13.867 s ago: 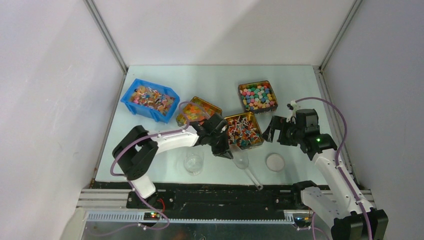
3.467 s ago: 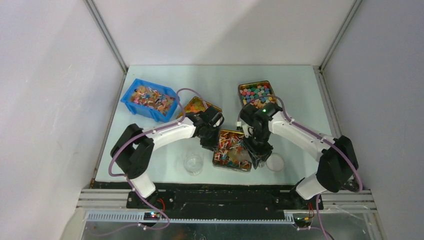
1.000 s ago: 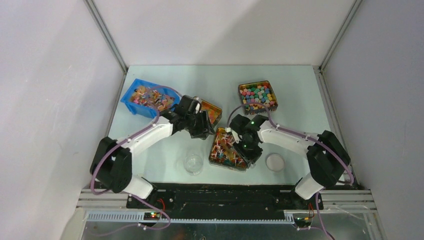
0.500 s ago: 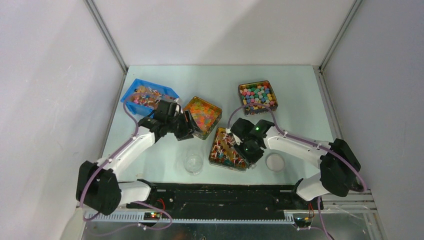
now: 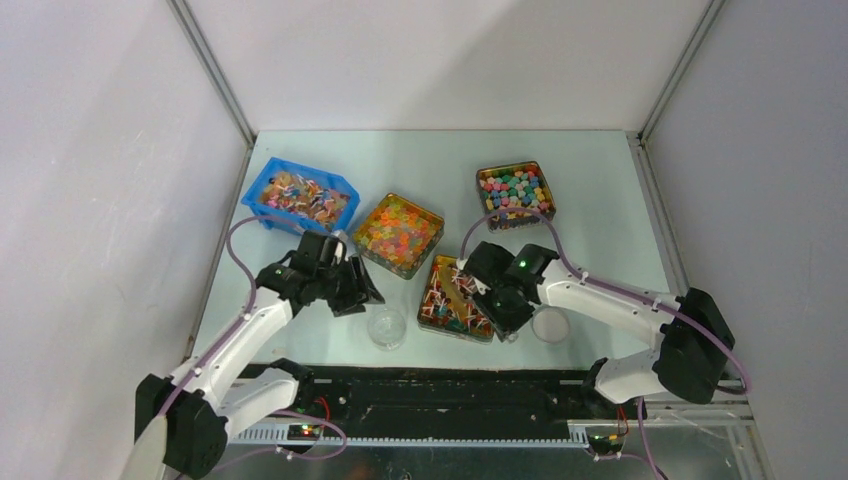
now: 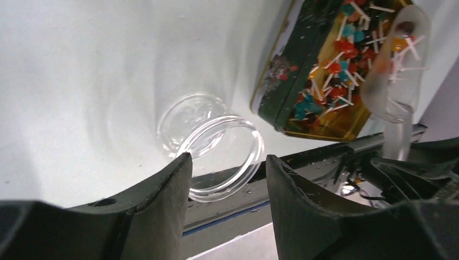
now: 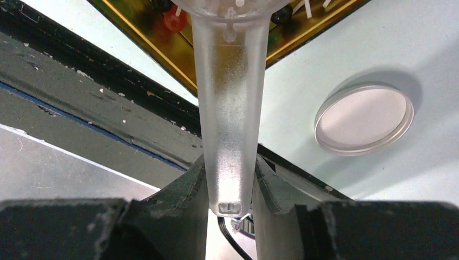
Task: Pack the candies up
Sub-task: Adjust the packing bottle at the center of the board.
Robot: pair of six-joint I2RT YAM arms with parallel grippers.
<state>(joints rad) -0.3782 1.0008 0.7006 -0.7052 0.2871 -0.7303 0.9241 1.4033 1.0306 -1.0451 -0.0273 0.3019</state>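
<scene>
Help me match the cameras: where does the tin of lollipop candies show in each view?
Top external: lollipop tin low centre, right of the clear jar.
Left wrist: tin upper right, beyond the jar.
Right wrist: its gold edge and a few candies, along the top.
Shared landmark: the clear scoop over the tin, gripped by the right tool.

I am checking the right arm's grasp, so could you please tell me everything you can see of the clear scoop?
The scoop is frosted, see-through plastic: a rounded bowl on a long tapering handle. The right gripper is shut on the handle near its end. The bowl hangs over the tin, with a few candies inside, white sticks showing.
</scene>
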